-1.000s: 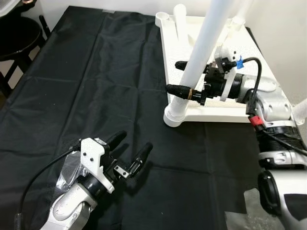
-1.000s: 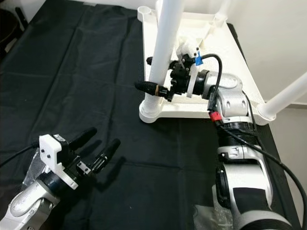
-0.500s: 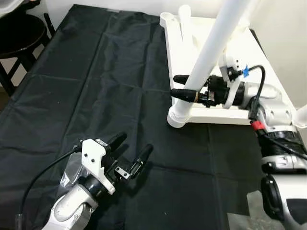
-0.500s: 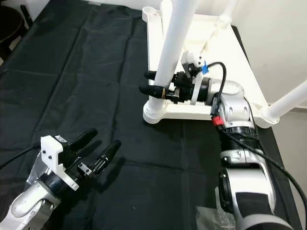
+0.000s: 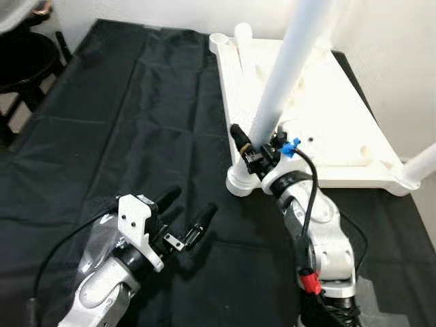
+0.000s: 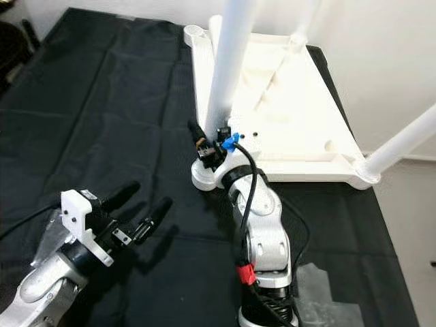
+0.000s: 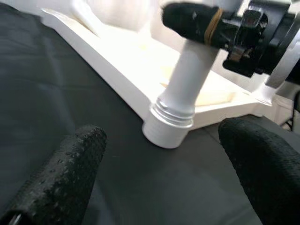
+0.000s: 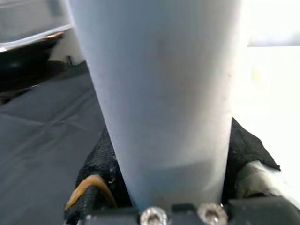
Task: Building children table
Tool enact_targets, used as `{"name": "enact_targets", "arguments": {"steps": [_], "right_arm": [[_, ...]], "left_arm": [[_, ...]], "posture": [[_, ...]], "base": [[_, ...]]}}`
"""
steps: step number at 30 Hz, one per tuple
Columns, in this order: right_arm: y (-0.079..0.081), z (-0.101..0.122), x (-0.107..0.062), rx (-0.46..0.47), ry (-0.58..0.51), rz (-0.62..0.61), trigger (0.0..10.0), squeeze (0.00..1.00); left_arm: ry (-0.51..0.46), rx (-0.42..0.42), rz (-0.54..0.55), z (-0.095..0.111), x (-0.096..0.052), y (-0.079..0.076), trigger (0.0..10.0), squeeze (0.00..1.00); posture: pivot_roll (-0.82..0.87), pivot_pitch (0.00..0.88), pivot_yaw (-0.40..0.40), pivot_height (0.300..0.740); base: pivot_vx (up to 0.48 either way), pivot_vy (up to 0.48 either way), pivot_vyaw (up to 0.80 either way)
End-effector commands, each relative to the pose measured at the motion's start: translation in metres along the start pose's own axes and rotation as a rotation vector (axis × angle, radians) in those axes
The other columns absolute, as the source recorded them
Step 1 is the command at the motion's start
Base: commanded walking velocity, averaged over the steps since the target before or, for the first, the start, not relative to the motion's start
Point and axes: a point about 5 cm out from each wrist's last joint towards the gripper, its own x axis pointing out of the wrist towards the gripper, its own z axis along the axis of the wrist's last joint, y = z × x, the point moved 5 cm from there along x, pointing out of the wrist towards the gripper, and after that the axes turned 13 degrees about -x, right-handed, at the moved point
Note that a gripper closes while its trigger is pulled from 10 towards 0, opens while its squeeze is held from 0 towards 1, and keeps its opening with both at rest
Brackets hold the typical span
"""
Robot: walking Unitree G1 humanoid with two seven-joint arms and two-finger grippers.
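Note:
A white children's table [image 5: 332, 129] lies upside down on the black cloth [image 5: 136, 129], its legs pointing up. My right gripper [image 5: 253, 150] is shut on the near-left table leg [image 5: 283, 75] just above its screw socket [image 5: 240, 182], and the forearm reaches up from the near side. Up close, the leg [image 8: 159, 93] sits tight between the black pads [image 8: 101, 154]. My left gripper [image 5: 191, 203] hovers open over the cloth at the lower left, holding nothing. Between its fingers [image 7: 61, 173] I see the same socket [image 7: 171, 126] ahead.
Another leg [image 5: 422, 163] sticks out at the table's near-right corner, and one more stands at the far end [image 5: 242, 41]. A dark stool [image 5: 20, 54] stands past the cloth's far left corner. A white wall runs behind and to the right.
My right forearm has swung from over the tabletop round to the near side, its gripper still on the leg. The left gripper has stayed put. The camera has shifted a little.

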Motion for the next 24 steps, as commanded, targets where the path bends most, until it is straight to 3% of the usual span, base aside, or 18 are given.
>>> {"name": "enact_targets", "arguments": {"steps": [1, 2, 3, 4, 5, 7, 9, 10, 12, 14, 16, 18, 23, 24], "right_arm": [[0.011, -0.054, -0.005, 0.04, 0.239, 0.008, 0.0, 0.0], [0.014, -0.049, -0.005, 0.051, 0.241, 0.015, 0.0, 0.0], [0.017, -0.047, -0.007, 0.046, 0.257, 0.043, 3.8, 0.0], [0.017, -0.047, -0.007, 0.046, 0.257, 0.043, 3.8, 0.0], [0.023, -0.045, -0.008, 0.032, 0.277, 0.098, 10.0, 0.0], [0.033, -0.034, -0.012, 0.032, 0.249, 0.248, 10.0, 0.0], [0.033, -0.029, -0.013, 0.031, 0.227, 0.296, 10.0, 0.0], [0.036, -0.017, -0.013, 0.052, 0.168, 0.399, 10.0, 1.0], [0.033, -0.001, -0.012, 0.052, 0.075, 0.522, 10.0, 1.0], [0.03, 0.004, -0.012, 0.04, 0.041, 0.553, 10.0, 1.0], [0.016, 0.014, -0.016, -0.06, -0.052, 0.706, 10.0, 1.0], [0.007, 0.02, -0.021, -0.11, -0.078, 0.812, 10.0, 1.0], [-0.002, 0.023, -0.021, -0.176, -0.104, 0.905, 10.0, 1.0], [-0.007, 0.024, -0.021, -0.203, -0.112, 0.993, 10.0, 1.0]], "left_arm": [[0.014, -0.007, 0.001, -0.005, -0.001, 0.001, 10.0, 0.0], [0.014, -0.006, 0.001, -0.005, -0.002, 0.001, 10.0, 0.0], [0.013, -0.007, 0.0, -0.004, -0.002, 0.001, 10.0, 0.0], [0.013, -0.007, 0.0, -0.004, -0.002, 0.001, 10.0, 0.0], [0.013, -0.008, -0.001, -0.004, -0.002, 0.001, 10.0, 0.0], [0.013, -0.011, -0.003, -0.003, -0.002, 0.0, 10.0, 0.0], [0.013, -0.012, -0.004, -0.002, -0.003, 0.0, 10.0, 0.0], [0.012, -0.013, -0.004, -0.002, -0.003, -0.001, 10.0, 0.0], [0.012, -0.015, -0.006, -0.002, -0.003, -0.002, 10.0, 0.0], [0.011, -0.015, -0.006, -0.001, -0.003, -0.002, 10.0, 0.0], [0.011, -0.017, -0.008, -0.001, -0.003, -0.003, 10.0, 0.0], [0.012, -0.018, -0.008, -0.001, -0.003, -0.004, 10.0, 0.0], [0.011, -0.017, -0.007, 0.0, -0.004, -0.005, 10.0, 0.0], [0.013, -0.017, -0.008, 0.0, -0.005, -0.006, 10.0, 0.0]], "posture": [[0.02, 0.232, -0.106, 0.74], [0.02, 0.232, -0.106, 0.74], [0.02, 0.24, -0.103, 0.74], [0.02, 0.24, -0.103, 0.74], [0.02, 0.242, -0.102, 0.74], [0.01, 0.251, -0.098, 0.74], [0.01, 0.257, -0.097, 0.74], [0.01, 0.261, -0.099, 0.74], [0.01, 0.269, -0.095, 0.74], [0.01, 0.269, -0.095, 0.74], [0.02, 0.274, -0.097, 0.74], [0.03, 0.279, -0.094, 0.74], [0.04, 0.286, -0.092, 0.74], [0.05, 0.288, -0.089, 0.74]], "base": [[0.0, 0.0, 0.0], [0.0, 0.0, 0.0], [0.0, 0.0, 0.0], [0.0, 0.0, 0.0], [0.0, 0.0, 0.0], [0.0, 0.0, 0.0], [0.0, 0.0, 0.0], [0.0, 0.0, 0.0], [0.0, 0.0, 0.0], [0.0, 0.0, 0.0], [0.0, 0.0, 0.0], [0.0, 0.0, 0.0], [0.0, 0.0, 0.0], [0.0, 0.0, 0.0]]}}
